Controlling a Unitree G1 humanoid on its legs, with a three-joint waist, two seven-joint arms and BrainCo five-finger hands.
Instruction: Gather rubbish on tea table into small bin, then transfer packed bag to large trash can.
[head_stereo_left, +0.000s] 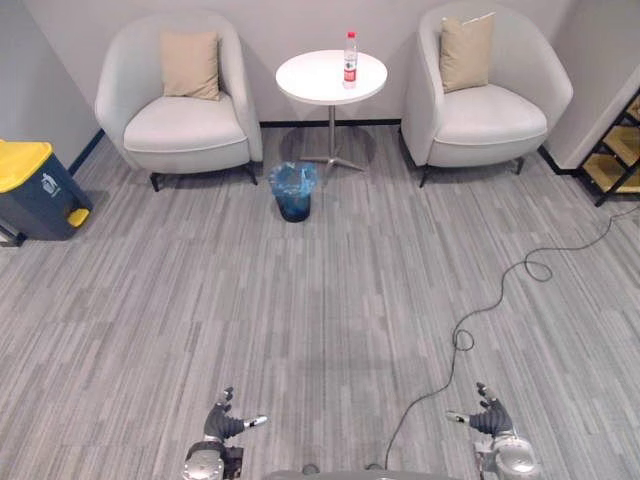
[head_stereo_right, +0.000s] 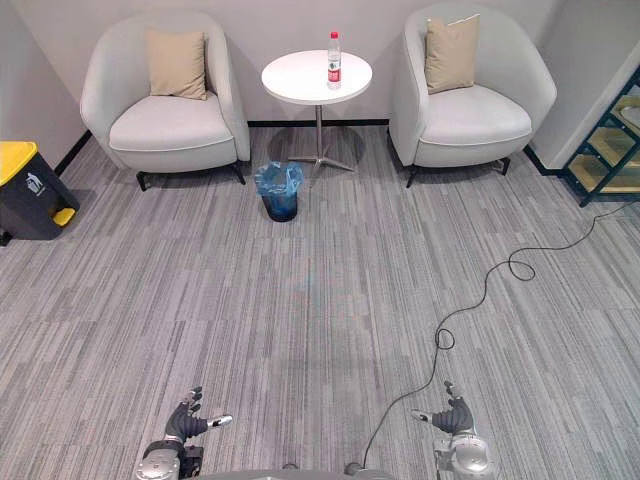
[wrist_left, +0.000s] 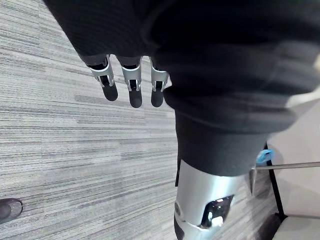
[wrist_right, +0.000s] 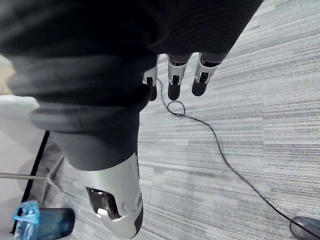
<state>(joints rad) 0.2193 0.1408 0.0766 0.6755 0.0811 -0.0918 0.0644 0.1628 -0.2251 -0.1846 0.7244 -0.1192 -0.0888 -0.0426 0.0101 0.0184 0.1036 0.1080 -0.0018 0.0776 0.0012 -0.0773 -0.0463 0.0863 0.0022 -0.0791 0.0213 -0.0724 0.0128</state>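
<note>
Left hand (head_stereo_left: 226, 424): low at the near edge of the head views, above the carpet; fingers (wrist_left: 131, 89) straight and relaxed, thumb out to the side, nothing in it.
Right hand (head_stereo_left: 490, 417): low at the near edge on the other side, fingers (wrist_right: 176, 80) straight and slack, thumb out, holding nothing.
Small bin (head_stereo_left: 294, 191): dark and upright on the floor, lined with a blue bag (head_stereo_left: 293, 178) whose edge is bunched over the rim. It stands just in front of the counter's foot, a little toward the left armchair; I cannot tell what is inside.
Large trash can (head_stereo_left: 36, 188): dark grey body, yellow lid down, yellow pedal at its base. It is by the left wall, well apart from the small bin.
Counter (head_stereo_left: 318, 80): round and white on one thin pole with splayed feet, between the two armchairs near the far wall.
Bottle (head_stereo_left: 350, 60): clear plastic with a red label, upright on the counter just right of its middle.
Left armchair (head_stereo_left: 185, 128): pale grey, with a tan cushion (head_stereo_left: 191, 64) leaning on its back.
Right armchair (head_stereo_left: 488, 118): pale grey, also with a tan cushion (head_stereo_left: 465, 52).
Shelf (head_stereo_left: 617, 146): wooden boards in a dark frame at the far right.
Floor (head_stereo_left: 320, 300): grey striped carpet; both hands are well apart from the counter, with the small bin standing before it.
</note>
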